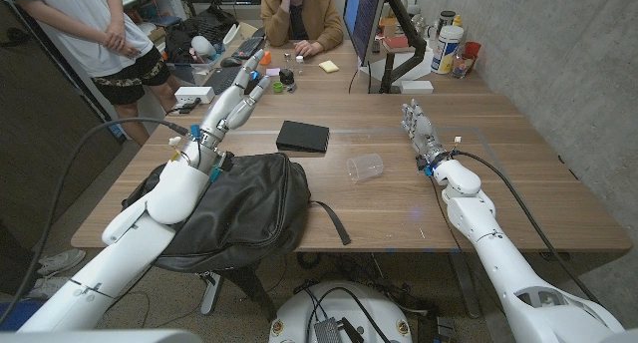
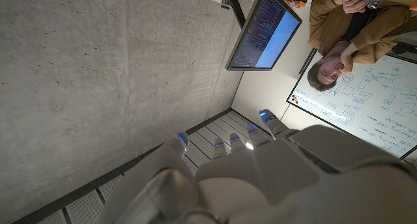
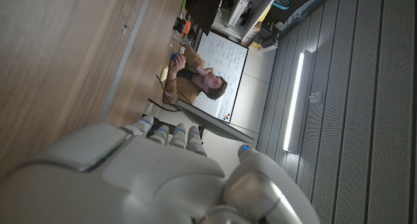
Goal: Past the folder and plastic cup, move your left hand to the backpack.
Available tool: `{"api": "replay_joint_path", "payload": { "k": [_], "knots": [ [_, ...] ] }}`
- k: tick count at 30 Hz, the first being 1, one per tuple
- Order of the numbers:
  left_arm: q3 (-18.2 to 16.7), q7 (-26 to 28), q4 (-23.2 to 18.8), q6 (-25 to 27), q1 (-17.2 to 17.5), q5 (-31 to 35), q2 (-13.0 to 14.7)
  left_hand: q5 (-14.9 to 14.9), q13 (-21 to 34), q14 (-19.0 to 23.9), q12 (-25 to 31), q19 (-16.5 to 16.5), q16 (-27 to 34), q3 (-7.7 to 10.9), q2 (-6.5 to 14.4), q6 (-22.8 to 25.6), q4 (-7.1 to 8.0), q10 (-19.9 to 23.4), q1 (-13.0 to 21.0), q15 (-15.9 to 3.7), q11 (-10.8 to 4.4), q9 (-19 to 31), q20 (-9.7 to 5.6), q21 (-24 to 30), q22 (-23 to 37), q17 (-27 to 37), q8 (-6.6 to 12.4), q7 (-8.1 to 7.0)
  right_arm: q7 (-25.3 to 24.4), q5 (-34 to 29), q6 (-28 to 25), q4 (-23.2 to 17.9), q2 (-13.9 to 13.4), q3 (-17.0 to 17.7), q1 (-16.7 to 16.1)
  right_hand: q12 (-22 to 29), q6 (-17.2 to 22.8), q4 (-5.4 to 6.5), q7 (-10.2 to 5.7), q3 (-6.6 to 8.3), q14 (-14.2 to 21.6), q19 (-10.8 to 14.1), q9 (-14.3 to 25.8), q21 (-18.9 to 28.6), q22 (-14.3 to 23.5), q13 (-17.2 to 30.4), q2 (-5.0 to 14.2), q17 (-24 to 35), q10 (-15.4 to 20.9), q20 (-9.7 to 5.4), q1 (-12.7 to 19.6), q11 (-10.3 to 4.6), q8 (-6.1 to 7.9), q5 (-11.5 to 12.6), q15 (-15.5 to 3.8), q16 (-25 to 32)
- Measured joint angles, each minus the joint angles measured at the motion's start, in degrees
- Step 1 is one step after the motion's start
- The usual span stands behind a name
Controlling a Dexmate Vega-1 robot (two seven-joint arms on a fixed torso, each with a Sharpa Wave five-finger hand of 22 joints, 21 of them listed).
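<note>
We find the backpack (image 1: 244, 208) lying slumped on the near left part of the wooden table (image 1: 399, 208). It is black, of soft creased fabric, with a dark strap (image 1: 331, 221) trailing out to its right along the table's front edge and part of its bulk hanging over that edge. The left forearm passes over its left side.

The left hand (image 1: 237, 101) is raised above the table, beyond the backpack, fingers extended and apart, and we see nothing in it; the left wrist view shows the fingertips (image 2: 268, 118) spread against the slatted ceiling and a pale wall.

The folder (image 1: 302, 136), a flat black rectangle, lies to the right of that hand and just past the backpack's far edge. The plastic cup (image 1: 365, 167), clear and on its side, lies further right, between the folder and the right hand (image 1: 419, 129).

The right hand stands over the table, fingers straight and slightly apart, empty.

A seated person (image 1: 299, 14) is at the far end, and another person (image 1: 95, 34) stands at far left.
</note>
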Motion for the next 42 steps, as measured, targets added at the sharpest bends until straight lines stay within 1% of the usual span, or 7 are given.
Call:
{"api": "replay_joint_path", "payload": {
  "k": [7, 9, 17, 19, 24, 26, 42],
  "knots": [
    [-0.4, 0.6, -1.1, 0.6, 0.9, 2.3, -0.4, 0.0, 0.0, 0.0, 0.0, 0.0, 0.0, 0.16, 0.1, 0.0, 0.16, 0.0, 0.4, 0.0, 0.0, 0.0, 0.0, 0.0, 0.0, 0.0, 0.0, 0.0, 0.0, 0.1, 0.0, -0.2, -0.1, 0.0, -0.1, 0.0, 0.0, 0.0, 0.0, 0.0, 0.0, 0.0, 0.0, 0.0, 0.0, 0.0, 0.0, 0.0, 0.0, 0.0, 0.0, 0.0, 0.0, 0.0, 0.0, 0.0],
    [-0.5, 0.7, -1.3, 0.7, 1.0, 2.6, -0.4, 0.0, 0.0, 0.0, 0.0, 0.0, 0.0, 0.16, 0.2, 0.0, 0.16, 0.3, 0.8, 0.0, 0.28, 0.0, 0.0, 0.0, 0.0, 0.0, 0.0, 0.0, 0.0, 0.1, 0.0, -0.2, -0.1, 0.0, -0.2, 0.0, 0.0, 0.0, -0.01, 0.0, 0.0, 0.0, 0.0, 0.0, 0.0, 0.0, 0.0, 0.0, 0.0, 0.0, 0.0, 0.0, 0.0, 0.0, 0.0, 0.0],
    [-1.4, 1.1, -2.9, 1.3, 2.4, 5.0, -0.9, -0.2, 0.0, 0.0, 0.0, 0.0, 0.0, 0.16, 0.2, 0.0, 0.16, 0.3, 0.8, 0.0, 0.34, 0.0, 0.0, 0.0, 0.0, 0.3, 0.0, 0.0, 0.0, 0.2, 0.0, -0.5, -0.3, -0.1, -0.4, 0.0, 0.0, 0.0, -0.01, 0.0, 0.0, 0.0, 0.0, 0.0, 0.0, 0.0, 0.0, 0.0, 0.0, 0.0, 0.0, 0.0, 0.0, 0.0, 0.0, 0.0],
    [-1.6, 1.1, -3.2, 1.4, 2.7, 5.3, -1.0, -0.2, 0.0, 0.0, 0.2, 0.0, 0.0, 0.16, 0.2, 0.0, 0.16, 0.0, 0.8, 0.0, 0.62, 0.0, 0.0, 0.0, 0.0, 0.3, 0.0, 0.0, 0.0, 0.2, 0.0, -0.6, -0.3, -0.1, -0.4, 0.0, 0.0, 0.0, -0.01, 0.0, 0.0, 0.0, 0.0, 0.0, 0.0, 0.0, 0.0, 0.0, 0.0, 0.0, 0.0, 0.0, 0.0, 0.0, 0.0, 0.0],
    [-2.1, 1.2, -4.0, 1.7, 3.5, 6.4, -1.3, -0.2, 0.0, 0.0, 0.2, 0.0, 0.3, 0.18, 0.4, 0.0, 0.18, 0.0, 1.0, 0.0, 0.62, 0.0, 0.0, 0.0, 0.0, 0.3, 0.0, -0.63, 0.1, 0.2, 0.0, -0.8, -0.3, -0.2, -0.5, 0.0, 0.0, 0.0, -0.01, 0.0, 0.0, 0.0, 0.0, 0.0, 0.0, 0.0, 0.0, 0.0, 0.0, 0.0, 0.0, 0.0, 0.0, 0.0, 0.0, 0.0],
    [-2.2, 1.2, -4.2, 1.7, 3.7, 6.6, -1.4, -0.2, 0.0, 0.0, 0.2, 0.0, 0.3, 0.4, 0.4, 0.0, 0.4, 0.0, 1.0, 0.0, 0.62, 0.0, 0.0, -0.1, 0.0, 0.3, 0.0, -0.63, 0.1, 0.2, 0.0, -0.8, -0.3, -0.2, -0.5, 0.0, 0.0, 0.0, -0.01, 0.0, 0.0, 0.0, 0.0, 0.0, 0.0, 0.0, 0.0, 0.0, 0.0, 0.0, 0.0, 0.0, 0.0, 0.0, 0.0, 0.0],
    [-4.0, 1.3, -6.2, 2.1, 6.2, 10.1, -2.4, -0.2, 0.0, 0.0, 0.2, 0.0, 0.3, 0.39, 0.3, 0.0, 0.4, 0.0, 1.1, 0.0, 0.62, 0.0, 0.0, -0.4, 0.0, 0.3, 0.0, -0.61, 0.2, 0.0, -0.1, -1.0, -0.4, -0.7, -0.6, 0.0, 0.0, 0.16, -0.01, -0.16, 0.0, 0.0, 0.0, 0.0, 0.0, 0.0, 0.0, 0.0, 0.3, 0.0, 0.0, -0.31, 0.0, 0.0, 0.0, 0.0]
  ]
}}
